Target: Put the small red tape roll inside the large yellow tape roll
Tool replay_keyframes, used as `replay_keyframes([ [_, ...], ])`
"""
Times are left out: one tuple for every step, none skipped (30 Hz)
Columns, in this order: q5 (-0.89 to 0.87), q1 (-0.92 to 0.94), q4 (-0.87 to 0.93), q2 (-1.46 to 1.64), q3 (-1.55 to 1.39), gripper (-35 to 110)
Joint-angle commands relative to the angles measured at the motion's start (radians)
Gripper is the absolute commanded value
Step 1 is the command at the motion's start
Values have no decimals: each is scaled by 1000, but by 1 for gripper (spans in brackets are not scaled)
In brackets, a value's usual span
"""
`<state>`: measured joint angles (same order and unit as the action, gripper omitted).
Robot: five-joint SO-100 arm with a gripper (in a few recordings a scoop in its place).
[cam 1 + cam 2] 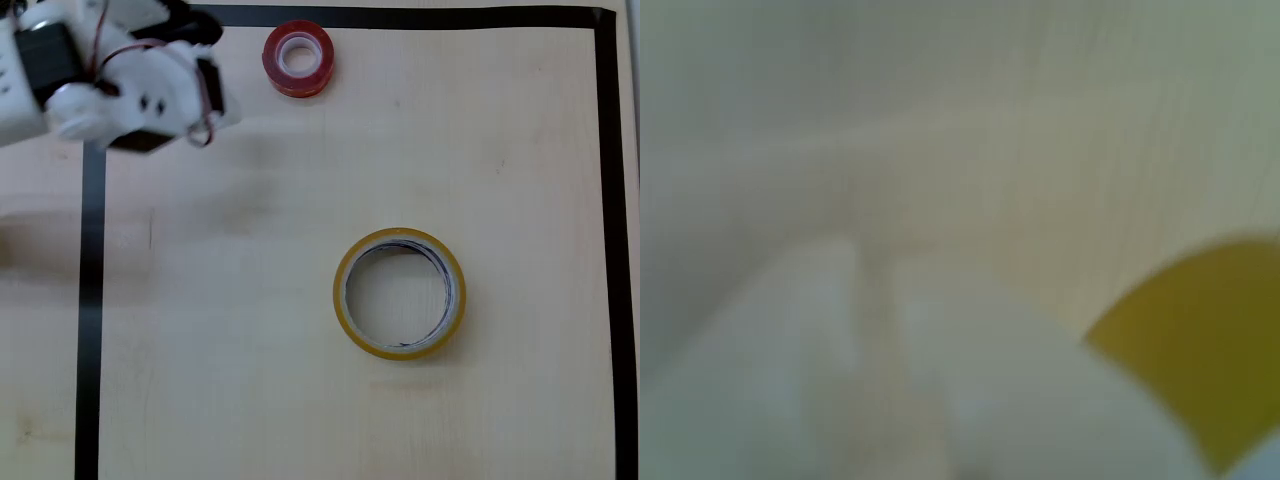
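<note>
One small red tape roll (298,58), one large yellow tape roll (399,293); pincer (205,100) shut.

The overhead view is bright and evenly lit, with soft diffuse light and no hard glare on the pale table (300,400). A faint, blurred shadow spreads on the wood just right of and below the white arm (110,90), and a thin soft shadow hugs the lower right edge of the large yellow tape roll (399,293). The small red tape roll (298,59) carries small glossy highlights on its rim. The arm is slightly smeared at its edges, while the yellow roll is sharp. The wrist view is dim, greyish and wholly out of focus; shapes there are mere pale and yellow smudges.
</note>
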<state>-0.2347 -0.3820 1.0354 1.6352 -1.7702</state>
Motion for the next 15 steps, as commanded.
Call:
replay_keyframes([
  [-48, -66, 11, -21, 173, 0],
  [-49, -78, 11, -34, 184, 0],
  [-54, -87, 11, -41, 193, 0],
  [-54, -98, 11, -52, 204, 0],
  [-57, -107, 11, -64, 215, 0],
  [-58, -117, 11, -78, 227, 0],
  [-61, -126, 11, -98, 244, 0],
  [-66, -133, 11, -117, 259, 0],
  [-67, -140, 11, -135, 272, 0],
  [-69, -146, 11, -149, 281, 0],
  [-71, -150, 8, -161, 287, 0],
  [-72, -158, 8, -170, 288, 0],
  [-72, -163, 6, -176, 288, 0],
  [-72, -169, 9, -178, 288, 0],
  [-72, -170, 11, -176, 288, 0],
])
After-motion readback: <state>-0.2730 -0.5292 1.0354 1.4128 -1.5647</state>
